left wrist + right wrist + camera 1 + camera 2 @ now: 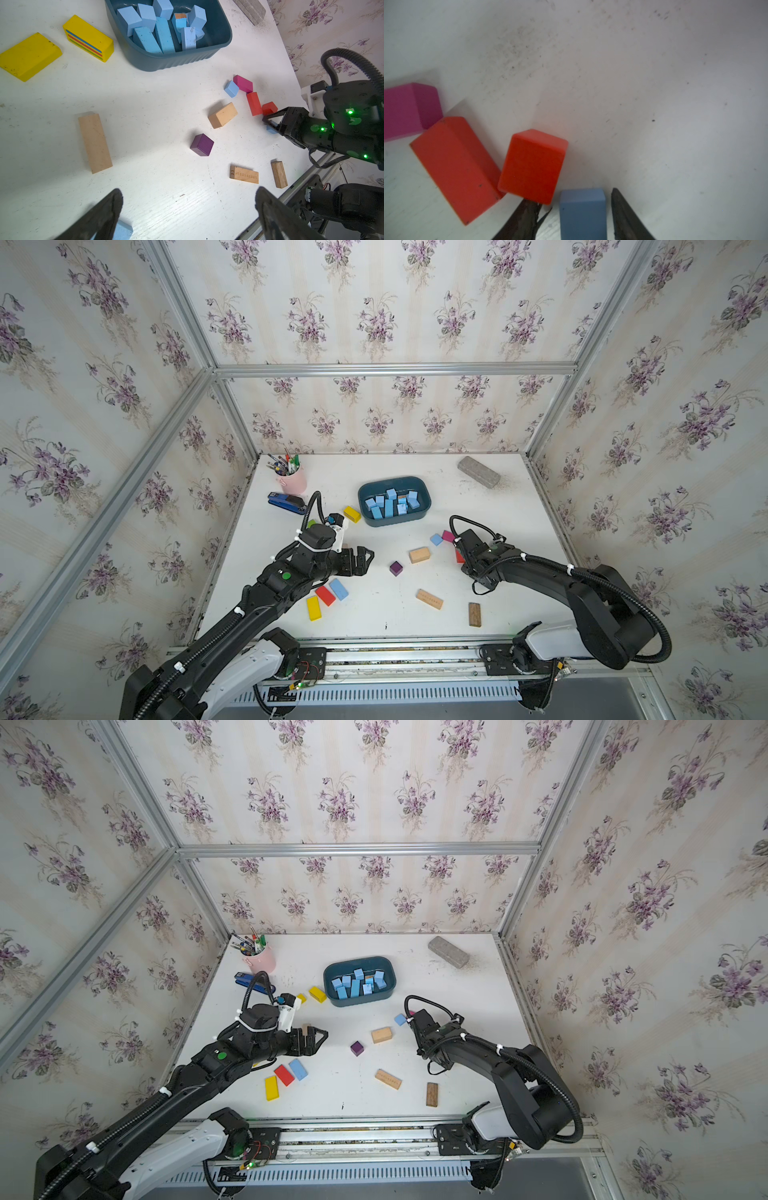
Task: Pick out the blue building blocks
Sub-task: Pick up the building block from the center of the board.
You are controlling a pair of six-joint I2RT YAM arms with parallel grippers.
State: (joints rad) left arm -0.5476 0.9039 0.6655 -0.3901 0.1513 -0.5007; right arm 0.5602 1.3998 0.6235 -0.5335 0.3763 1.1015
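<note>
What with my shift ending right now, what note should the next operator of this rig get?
Left gripper: jaws wide open, empty, above the white table.
Right gripper: jaws either side of a small light-blue wooden block, grip unconfirmed.
Done: about nine light-blue wooden blocks lie in the dark teal plastic bin.
To do: that block, a light-blue cube beside the pink block, a light-blue brick beside the red brick.

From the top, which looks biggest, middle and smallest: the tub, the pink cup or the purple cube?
In a top view:
1. tub
2. pink cup
3. purple cube, smallest even though it sits nearer the camera.
</note>
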